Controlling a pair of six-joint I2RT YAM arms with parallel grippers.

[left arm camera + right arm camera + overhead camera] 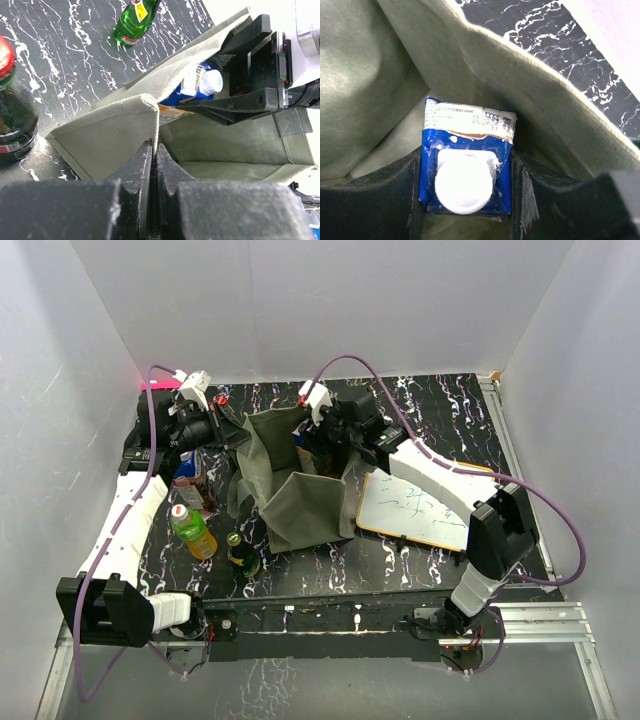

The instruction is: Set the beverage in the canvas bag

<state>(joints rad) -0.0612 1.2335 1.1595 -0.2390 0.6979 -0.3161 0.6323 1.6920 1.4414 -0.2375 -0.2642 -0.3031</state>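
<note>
The olive-grey canvas bag stands open in the middle of the table. My left gripper is shut on the bag's back-left cloth rim and holds it up. My right gripper is inside the bag's mouth, shut on a blue beverage carton with a white cap, one finger on each side. In the left wrist view the carton shows just inside the bag, held by the right gripper's black fingers. In the top view the right gripper is over the bag's far opening.
A green bottle with a yellow label and a dark green bottle stand at the front left of the bag. A dark red-capped bottle is close to my left gripper. A framed whiteboard lies to the right.
</note>
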